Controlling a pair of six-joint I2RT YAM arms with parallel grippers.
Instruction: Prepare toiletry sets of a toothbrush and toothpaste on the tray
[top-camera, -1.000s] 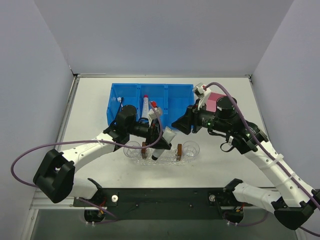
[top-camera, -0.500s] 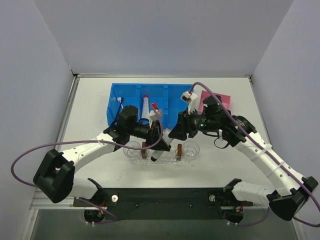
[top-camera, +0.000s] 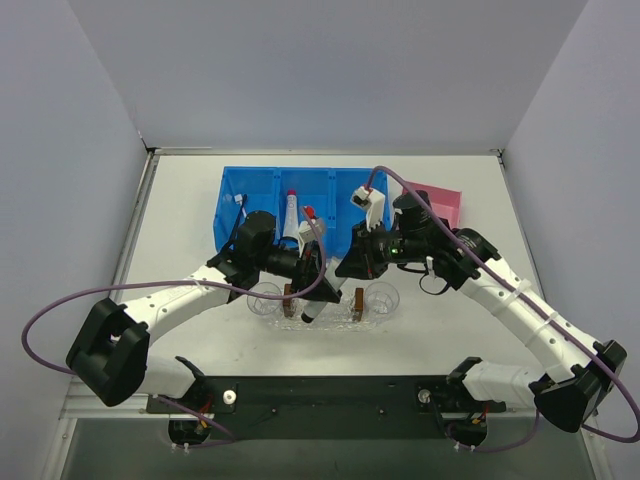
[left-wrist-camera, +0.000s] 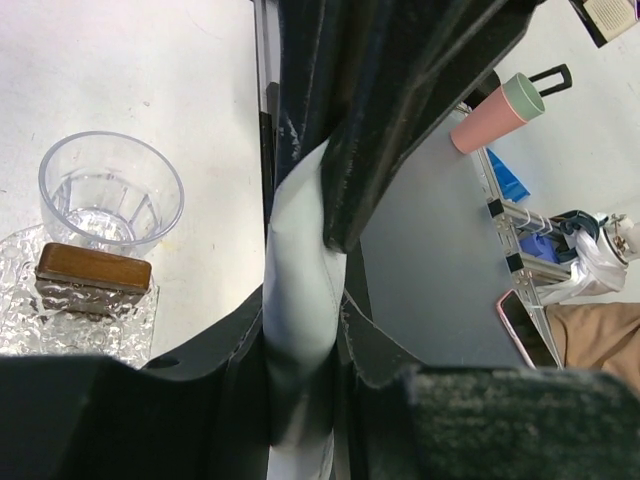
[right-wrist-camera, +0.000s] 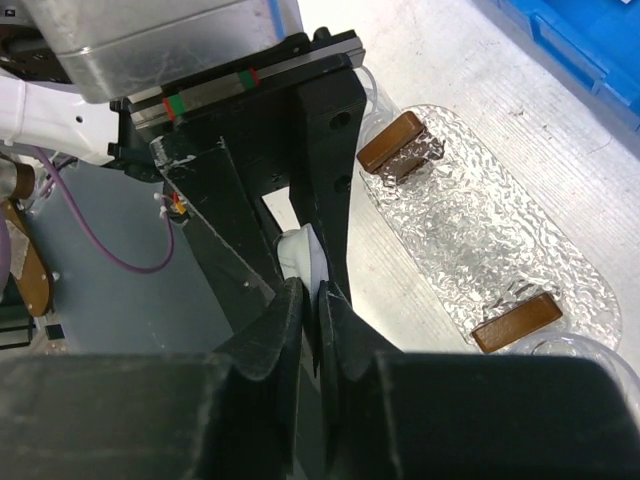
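Note:
A white toothpaste tube with a black cap hangs slanted over the clear glittery tray. My left gripper is shut on its middle; the left wrist view shows the tube squeezed in that gripper. My right gripper meets it from the right. In the right wrist view this gripper is pinched on the tube's flat end, over the tray. A second tube with a pink-red cap lies in the blue bin. A toothbrush can be made out in the bin's left compartment.
The blue three-compartment bin stands behind the tray and a pink box at the back right. Two brown blocks sit on the tray. A clear glass stands at each end of it.
My right arm swung left from beside the pink box to the tube, and its jaws closed on the tube's upper end. The left arm and tube stayed in place.

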